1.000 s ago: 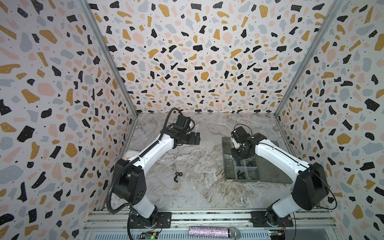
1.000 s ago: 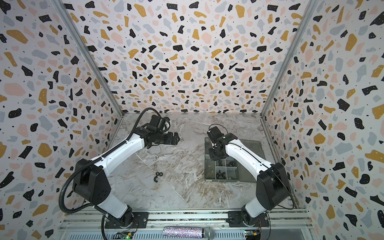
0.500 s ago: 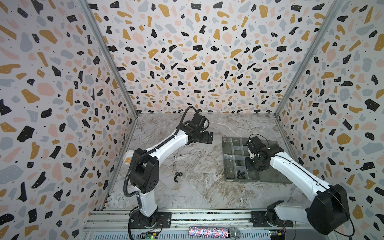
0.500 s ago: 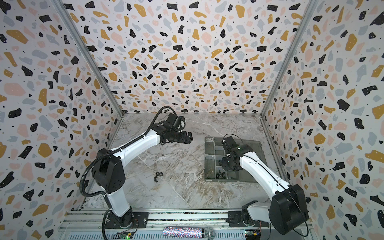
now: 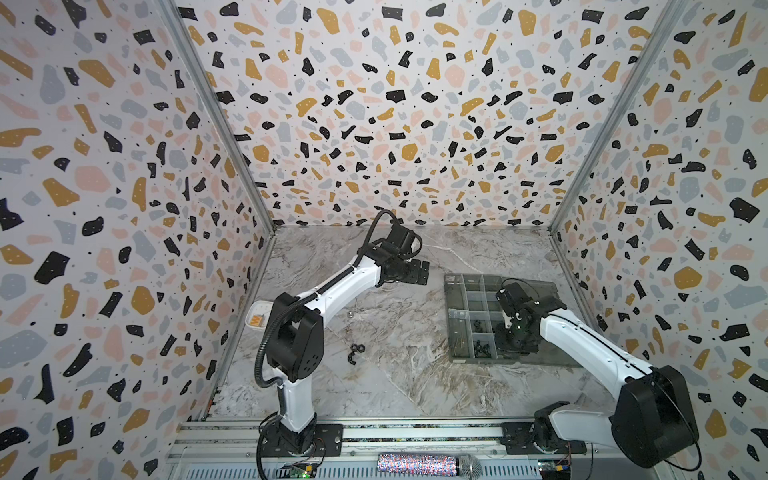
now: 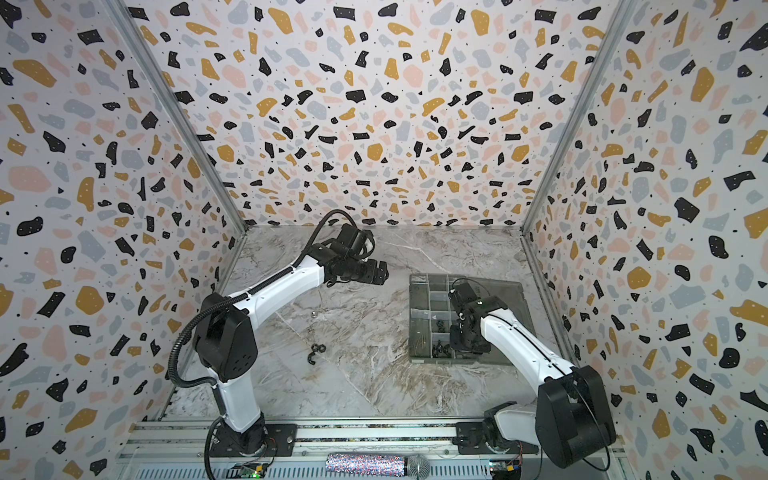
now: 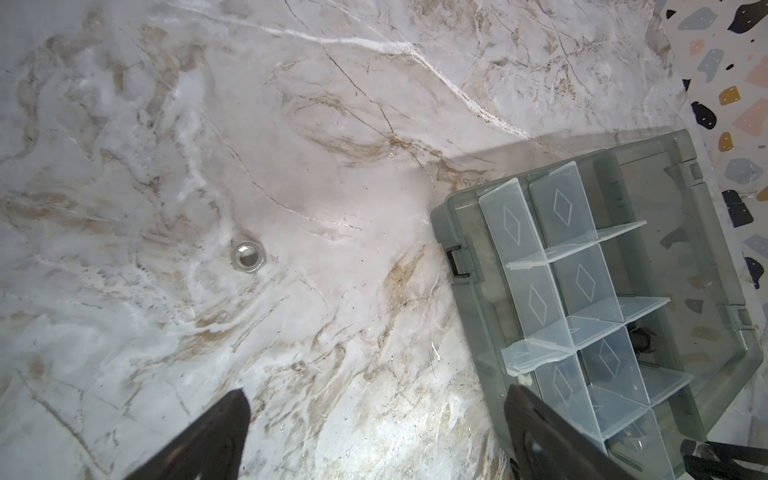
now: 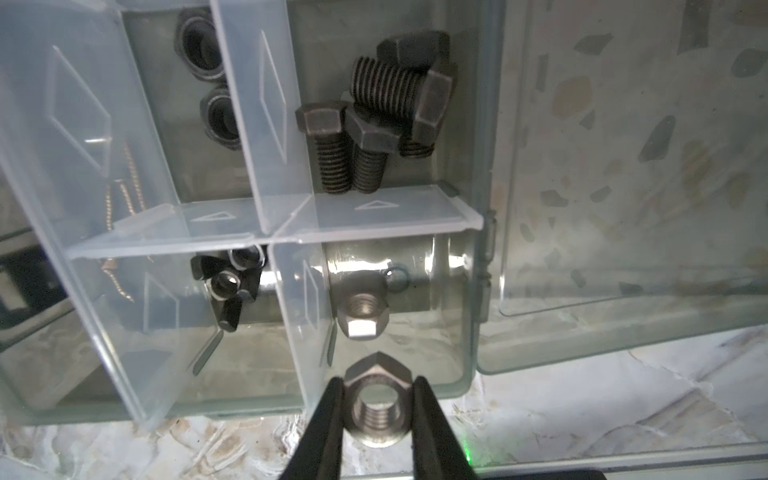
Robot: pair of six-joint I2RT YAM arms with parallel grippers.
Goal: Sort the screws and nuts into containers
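**Silver hex nut** (image 8: 377, 409): pinched across its flats between the narrowly parted jaws of the right gripper (image 8: 378, 384), bore facing the wrist camera, over the corner compartment of the organiser box (image 8: 471, 291).
- Just ahead of the jaws: one silver hex nut (image 8: 362, 311) lying in that compartment.
- Beyond it: black hex bolts (image 8: 365, 124) in the next compartment.
- Right arm: folded, wrist pointing down.

**Left gripper** (image 7: 376, 390): jaws spread wide, empty, above the marble table (image 7: 332, 124).
- Ahead of the jaws, well apart: a loose silver nut (image 7: 248, 257).
- Left arm: stretched forward.
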